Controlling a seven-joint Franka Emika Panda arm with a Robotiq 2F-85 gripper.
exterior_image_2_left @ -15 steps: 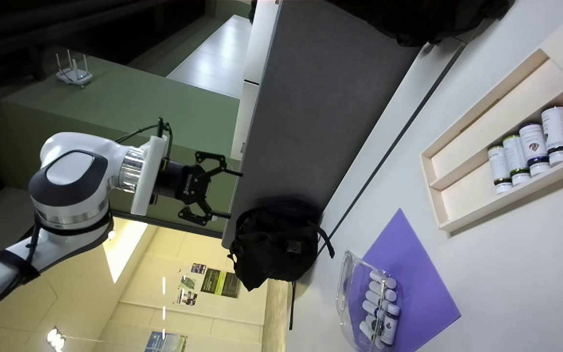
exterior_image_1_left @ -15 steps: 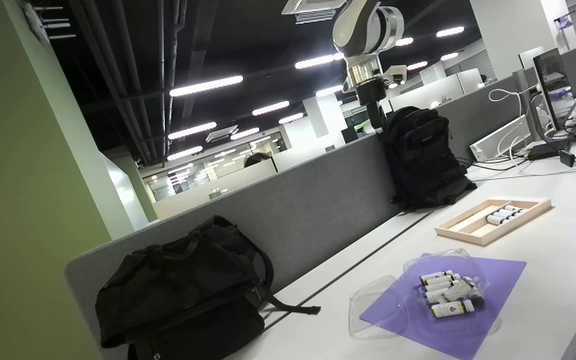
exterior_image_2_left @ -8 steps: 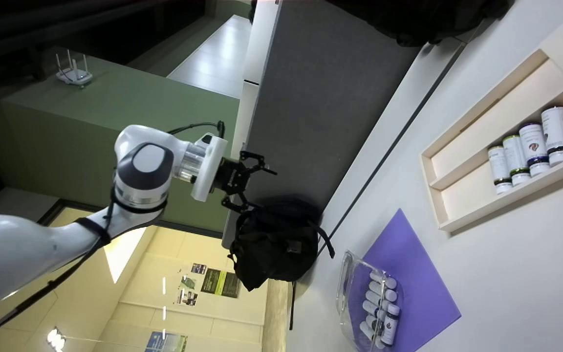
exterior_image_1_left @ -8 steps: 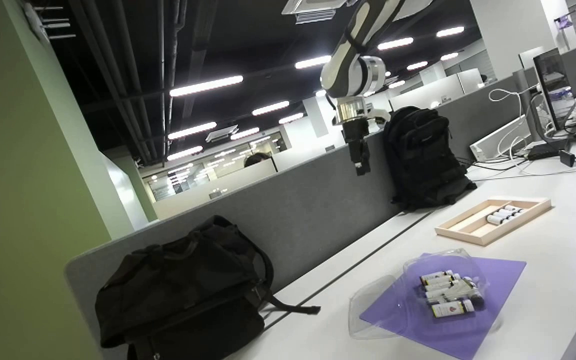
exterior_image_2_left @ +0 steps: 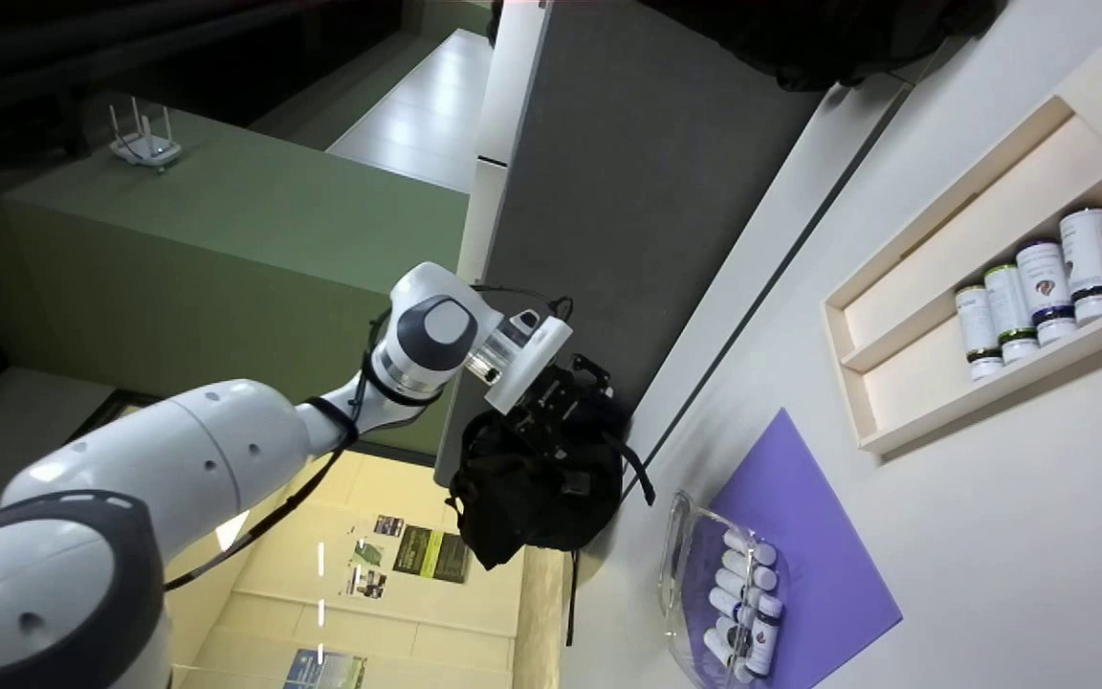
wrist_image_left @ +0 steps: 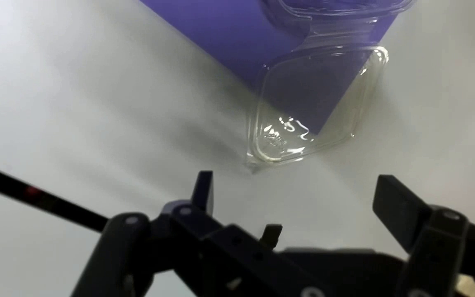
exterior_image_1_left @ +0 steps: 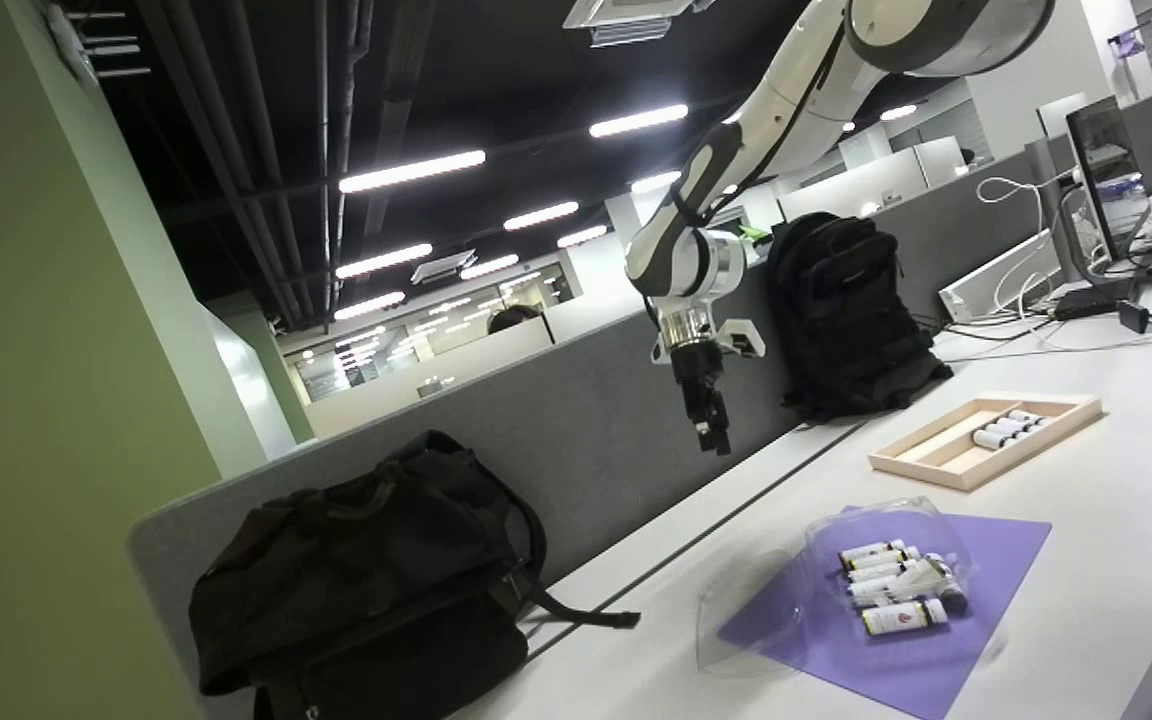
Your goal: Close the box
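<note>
Low in the wrist view, the wide-spread pincer (wrist_image_left: 297,193) should lift the upper-centre box lid (wrist_image_left: 313,105) by its lower edge.

An olive-green wall (exterior_image_1_left: 46,420) fills the left edge of an exterior view, with a dark ceiling (exterior_image_1_left: 506,70) across the top and bright strip lights (exterior_image_1_left: 412,172) at upper middle. A white pillar (exterior_image_1_left: 1021,105) stands upper right. In both exterior views a grey partition (exterior_image_1_left: 626,400) backs the white table (exterior_image_1_left: 1116,500). Posters (exterior_image_2_left: 431,553) hang on a pale yellow wall (exterior_image_2_left: 427,612) in an exterior view's lower left.
</note>
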